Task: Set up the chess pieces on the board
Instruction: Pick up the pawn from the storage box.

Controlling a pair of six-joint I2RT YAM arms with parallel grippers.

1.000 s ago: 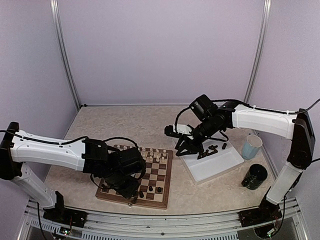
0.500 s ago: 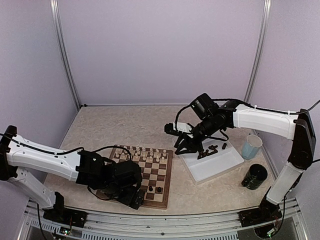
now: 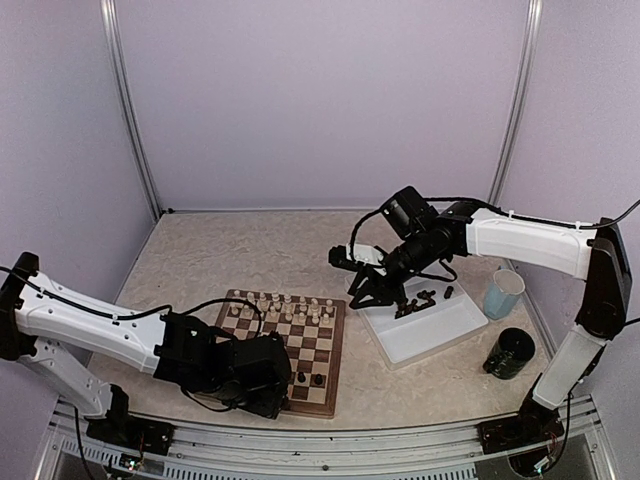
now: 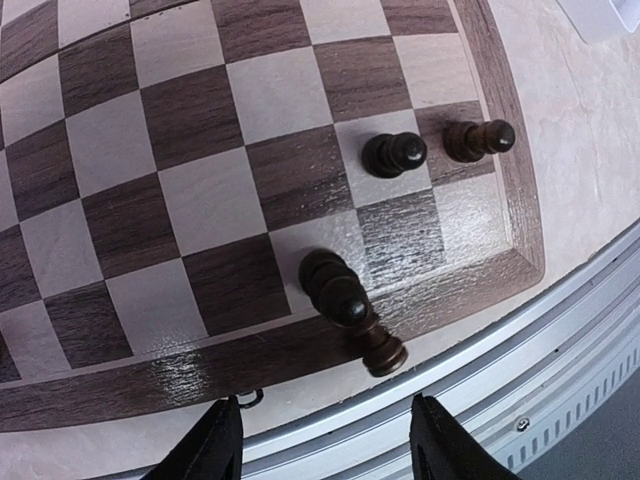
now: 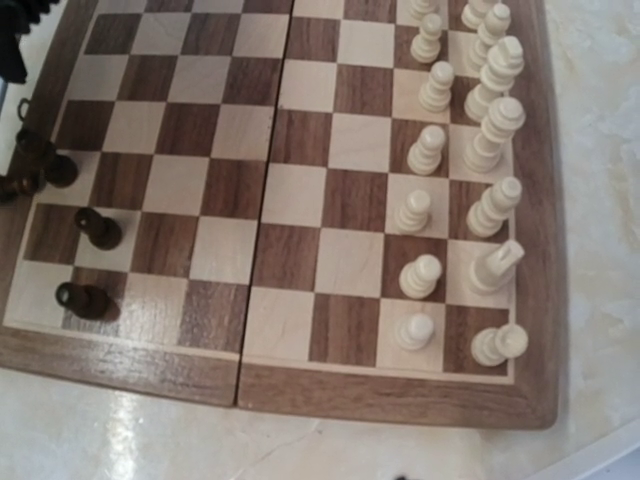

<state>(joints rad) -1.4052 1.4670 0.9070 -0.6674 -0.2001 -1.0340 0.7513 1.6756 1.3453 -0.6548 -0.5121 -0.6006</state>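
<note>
Seen from above, the board [image 3: 310, 352] has two rows of cream pieces [image 3: 292, 308] along its far edge but only a few dark pieces [image 3: 308, 379] at the near edge. More dark ones lie in the white tray [image 3: 445, 335] by the right gripper [image 3: 372, 292], whose jaws are too unclear to call apart or together. In the left wrist view, the left gripper [image 4: 325, 440] hangs over the near rim with fingers [image 4: 215, 445] apart and empty, and one toppled dark piece [image 4: 382, 350] seems to lie on that rim. In the right wrist view the cream side looks nearly complete, so I judge that most of the dark side remains to be set.
</note>
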